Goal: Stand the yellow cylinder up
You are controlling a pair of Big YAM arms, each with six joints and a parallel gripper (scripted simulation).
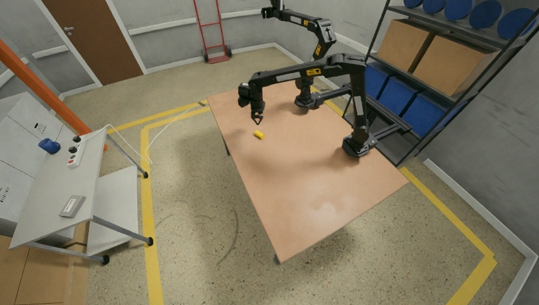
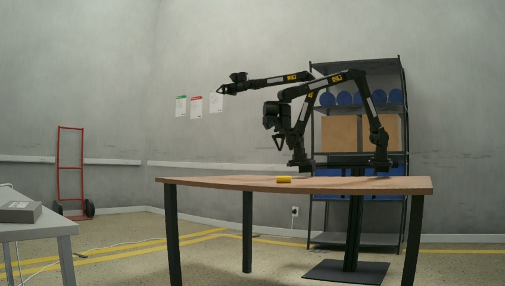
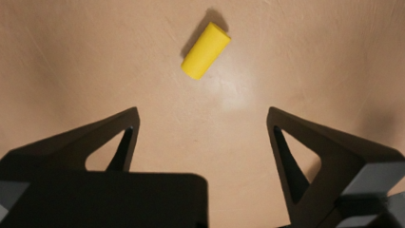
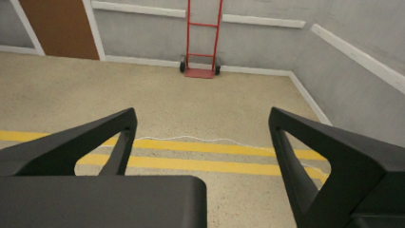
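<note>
The yellow cylinder (image 1: 259,134) lies on its side on the brown table top, near the far left part of the table. It also shows in the exterior view (image 2: 283,179) and in the left wrist view (image 3: 205,51). My left gripper (image 1: 257,119) hangs above the table, pointing down, a little above and beside the cylinder. Its fingers stand wide open and empty. In the exterior view the left gripper (image 2: 280,141) is well above the table. My right gripper (image 2: 221,90) (image 4: 202,114) is raised high, stretched out past the table edge, open and empty.
A metal shelf (image 1: 446,56) with brown boxes and blue bins stands behind the arm bases. A grey side table (image 1: 64,185) stands apart on the floor. A red hand truck (image 1: 211,33) is by the far wall.
</note>
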